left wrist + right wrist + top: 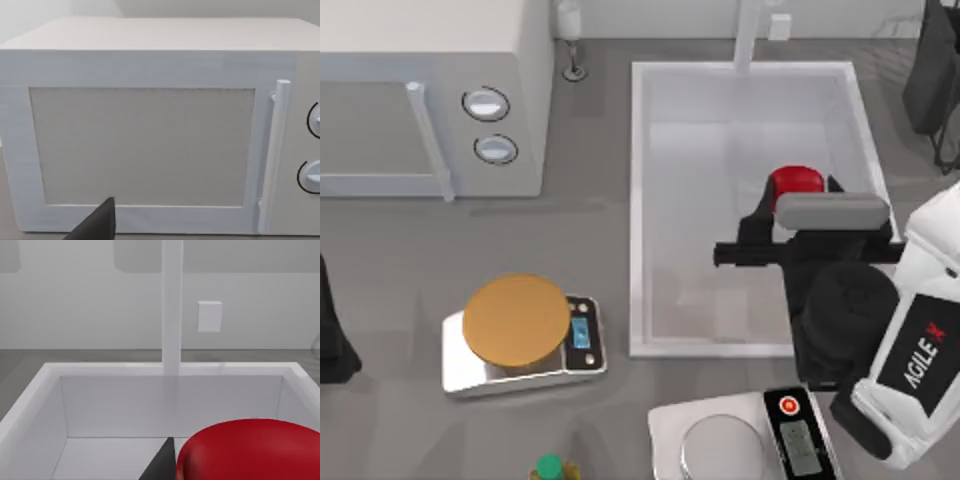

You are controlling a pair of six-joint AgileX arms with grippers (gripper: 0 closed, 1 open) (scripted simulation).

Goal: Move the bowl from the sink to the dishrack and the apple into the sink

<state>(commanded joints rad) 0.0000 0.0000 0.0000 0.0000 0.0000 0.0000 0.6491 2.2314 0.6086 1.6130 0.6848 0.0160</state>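
White sink (638, 200) — right gripper (798, 200) above it, half-hiding the apple (795, 183) — jaw state unclear.

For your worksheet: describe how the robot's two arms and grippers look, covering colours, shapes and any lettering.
The right arm has glossy white rounded shells with black joint sections and a black panel reading AGILE with a red X. Its right gripper is black, topped by a flat grey bar. The left arm is a dark black shape at the table's left edge.

White microwave (430, 95) at table's far left; orange-topped scale (520, 335) before it; silver scale (740, 440) near right.
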